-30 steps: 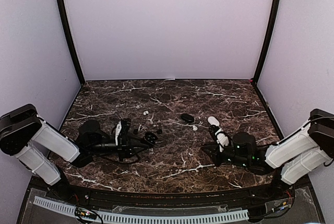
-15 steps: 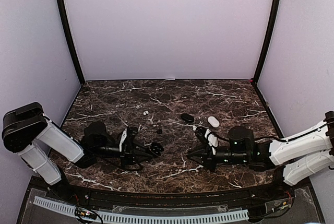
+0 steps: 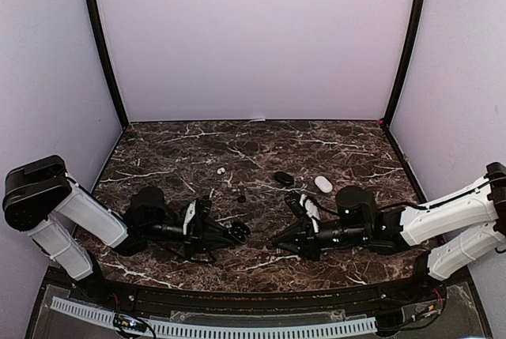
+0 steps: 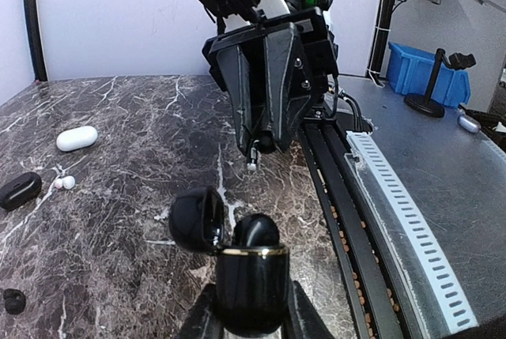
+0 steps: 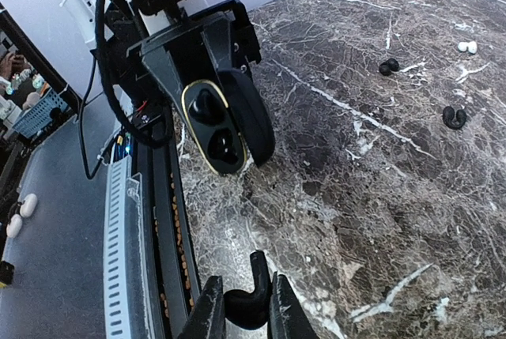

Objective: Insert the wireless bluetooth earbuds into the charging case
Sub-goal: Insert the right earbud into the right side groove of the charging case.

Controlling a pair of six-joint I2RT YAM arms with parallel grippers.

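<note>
My left gripper (image 4: 250,317) is shut on a black charging case (image 4: 249,280) with a gold rim, held upright with its lid (image 4: 195,219) swung open. A black rounded shape (image 4: 257,232) rises above the rim; I cannot tell whether it is a bud. The case's open mouth (image 5: 212,127) faces the right wrist view. My right gripper (image 5: 246,311) is shut on a black stemmed earbud (image 5: 258,269). The grippers point at each other near the table's front centre, left gripper (image 3: 236,231) and right gripper (image 3: 278,242) a short gap apart.
A white case (image 3: 322,184) and a closed black case (image 3: 283,177) lie behind the right arm. White earbuds (image 3: 220,171) and a black earbud (image 3: 241,197) lie mid-table. The black front rail (image 4: 348,220) and the table edge are close beside both grippers.
The right arm has swung inward: the right gripper moved left, away from the white case, and the left moved a little toward the front. Their tips now face each other. Both grips are unchanged.
</note>
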